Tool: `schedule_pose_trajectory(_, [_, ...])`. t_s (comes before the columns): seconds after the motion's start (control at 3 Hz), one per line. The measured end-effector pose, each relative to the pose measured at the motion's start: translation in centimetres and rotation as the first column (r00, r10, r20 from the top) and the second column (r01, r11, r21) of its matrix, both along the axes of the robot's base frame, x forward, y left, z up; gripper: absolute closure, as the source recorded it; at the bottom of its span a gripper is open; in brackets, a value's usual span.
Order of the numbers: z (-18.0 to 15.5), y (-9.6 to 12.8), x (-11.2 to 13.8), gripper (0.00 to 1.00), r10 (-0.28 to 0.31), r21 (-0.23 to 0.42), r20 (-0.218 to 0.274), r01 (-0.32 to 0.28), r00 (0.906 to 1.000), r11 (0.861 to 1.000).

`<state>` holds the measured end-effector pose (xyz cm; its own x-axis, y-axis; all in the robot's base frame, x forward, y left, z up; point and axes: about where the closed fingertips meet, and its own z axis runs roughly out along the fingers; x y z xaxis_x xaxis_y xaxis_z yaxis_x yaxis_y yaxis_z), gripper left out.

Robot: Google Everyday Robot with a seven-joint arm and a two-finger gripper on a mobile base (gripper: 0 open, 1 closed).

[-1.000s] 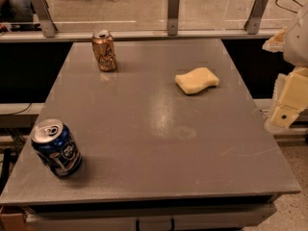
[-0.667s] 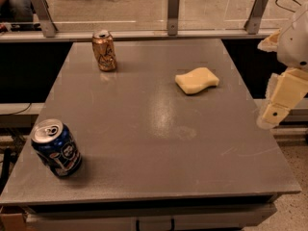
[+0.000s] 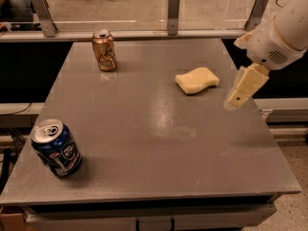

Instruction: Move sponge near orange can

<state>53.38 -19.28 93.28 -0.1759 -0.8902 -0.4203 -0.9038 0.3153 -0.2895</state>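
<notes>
You have the whole job ahead of you. The gripper [image 3: 237,97] hangs over the right edge of the table [image 3: 159,129], tilted downward from the white arm, and it has hold of nothing. Whether it is open or closed, you cannot tell from this angle.

The sponge [image 3: 197,80] lies flat on the table just to the left of the gripper and a little farther back, near it but not touching it. The orange can [image 3: 104,50] stands upright well off to the gripper's left, close to the far edge, and a broad stretch of bare table separates it from the sponge. So the sponge is not near the can, and by my reading you have the reach, the grasp, the carry to the left and the set-down all left to do.

A blue can [image 3: 56,147] stands far to the gripper's left and much nearer the front edge. It is well apart from both the sponge and the orange can, so it should not get in your way.

As for the sponge itself, it is a pale yellow block with wavy, curved sides, lying on its broad face and turned slightly askew to the table edges. It looks soft and thick enough to take from above. Expect it to squash somewhat under a pinch, and to slide if you merely nudge it.
</notes>
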Motion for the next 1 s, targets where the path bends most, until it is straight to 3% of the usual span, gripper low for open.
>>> schedule_pose_trajectory(0.33, [-1.8,1.2,3.8,0.0,-0.02,0.09,0.01,0.019,0.9998,0.996])
schedule_pose_trajectory(1.0, [-6.2,4.0,8.2,0.0,-0.053,0.217,-0.039,0.06,0.9978,0.974])
